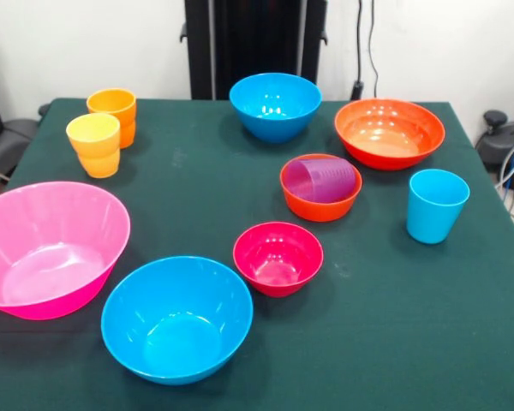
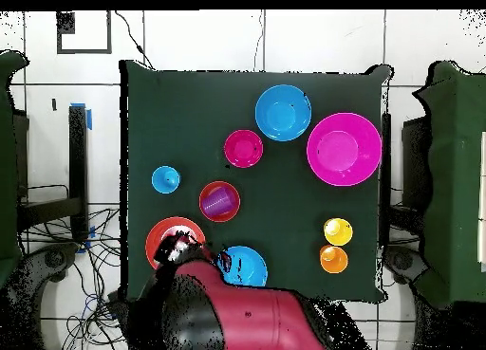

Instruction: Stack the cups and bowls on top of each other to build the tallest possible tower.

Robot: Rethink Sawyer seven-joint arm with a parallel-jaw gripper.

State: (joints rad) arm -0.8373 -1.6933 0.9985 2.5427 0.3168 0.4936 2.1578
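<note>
The red and black arm (image 2: 242, 313) shows only in the overhead view, where it enters from the bottom edge and reaches up and to the left, its dark end lying over the rim of the wide orange-red bowl (image 2: 163, 240) and next to one blue bowl (image 2: 249, 265). The gripper (image 2: 178, 246) sits at that end, but whether its jaws are apart or together cannot be told; the front view shows none of the arm. On the green table (image 1: 394, 325), the purple cup (image 1: 324, 180) lies on its side inside the small orange-red bowl (image 1: 320, 204), its long axis roughly level and its open mouth turned toward the left of the front view, tilted slightly upward. All other pieces stand upright with mouths upward. The small magenta bowl (image 1: 277, 258) rests alone just in front of that bowl, apart from it. The light blue cup (image 1: 436, 205) stands to the right, near the wide orange-red bowl. The second blue bowl (image 1: 176, 318) sits at the near edge, beside the large pink bowl (image 1: 50, 248) at left. The yellow-orange cup (image 1: 94, 145) and orange cup (image 1: 113, 113) stand just beside each other at the far left corner.
</note>
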